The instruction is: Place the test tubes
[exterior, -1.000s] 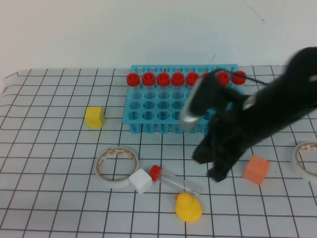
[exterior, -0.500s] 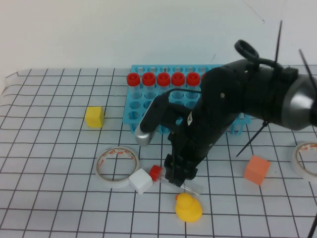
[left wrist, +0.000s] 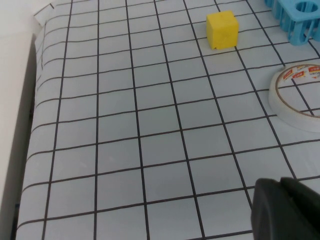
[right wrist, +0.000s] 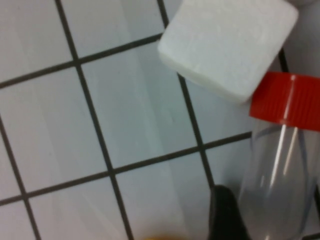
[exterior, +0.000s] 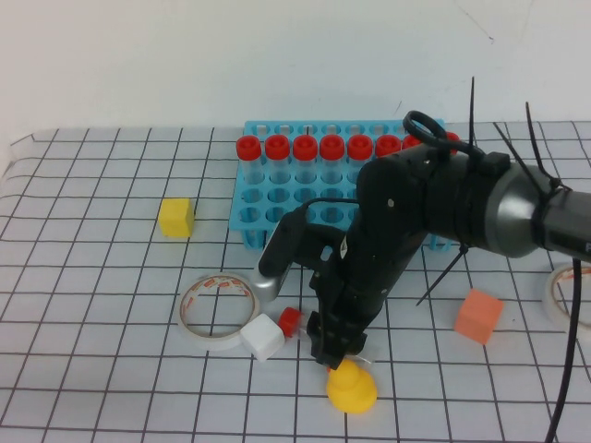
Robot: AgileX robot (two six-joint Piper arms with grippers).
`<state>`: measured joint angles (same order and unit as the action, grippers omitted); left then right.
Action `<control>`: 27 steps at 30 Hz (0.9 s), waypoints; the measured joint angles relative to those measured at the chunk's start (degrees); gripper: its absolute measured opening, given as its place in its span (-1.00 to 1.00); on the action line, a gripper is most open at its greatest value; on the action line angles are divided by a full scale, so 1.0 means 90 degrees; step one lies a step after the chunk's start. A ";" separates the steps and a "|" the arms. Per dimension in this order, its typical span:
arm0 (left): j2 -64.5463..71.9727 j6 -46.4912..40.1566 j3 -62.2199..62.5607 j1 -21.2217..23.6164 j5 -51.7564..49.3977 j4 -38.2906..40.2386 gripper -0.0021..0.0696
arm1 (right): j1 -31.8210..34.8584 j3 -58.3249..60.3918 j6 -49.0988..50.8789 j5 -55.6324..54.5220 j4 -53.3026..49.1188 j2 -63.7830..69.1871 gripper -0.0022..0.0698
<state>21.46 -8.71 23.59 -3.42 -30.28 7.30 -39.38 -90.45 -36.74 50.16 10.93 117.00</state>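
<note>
The test tube (right wrist: 280, 165) is clear with a red cap, the rack (exterior: 268, 220) blue, the table (left wrist: 150, 125) black-gridded white.

Right arm bends down front-centre, right hand (exterior: 334, 355) spread open; left hand (left wrist: 287, 210) closed, far left.

Tube (exterior: 292, 320) between block (exterior: 262, 338) and duck (exterior: 351, 389), under right end effector (exterior: 334, 349) — rack (exterior: 277, 198) behind; left end effector (left wrist: 287, 212) far left.

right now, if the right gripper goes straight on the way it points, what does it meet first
Likely the test tube lying beside the white cube; the open right gripper points down at it, depth unclear. The left gripper is shut, parked near the table's left edge.
</note>
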 joint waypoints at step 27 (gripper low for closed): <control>0.0000 0.0007 0.0000 0.0000 0.2029 0.1150 -0.95 | -0.0350 -0.0266 -0.1020 -0.2711 0.2107 -0.0836 -0.28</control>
<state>21.46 -8.64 23.59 -3.42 -12.02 17.66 -42.53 -92.84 -45.92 25.76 29.89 109.48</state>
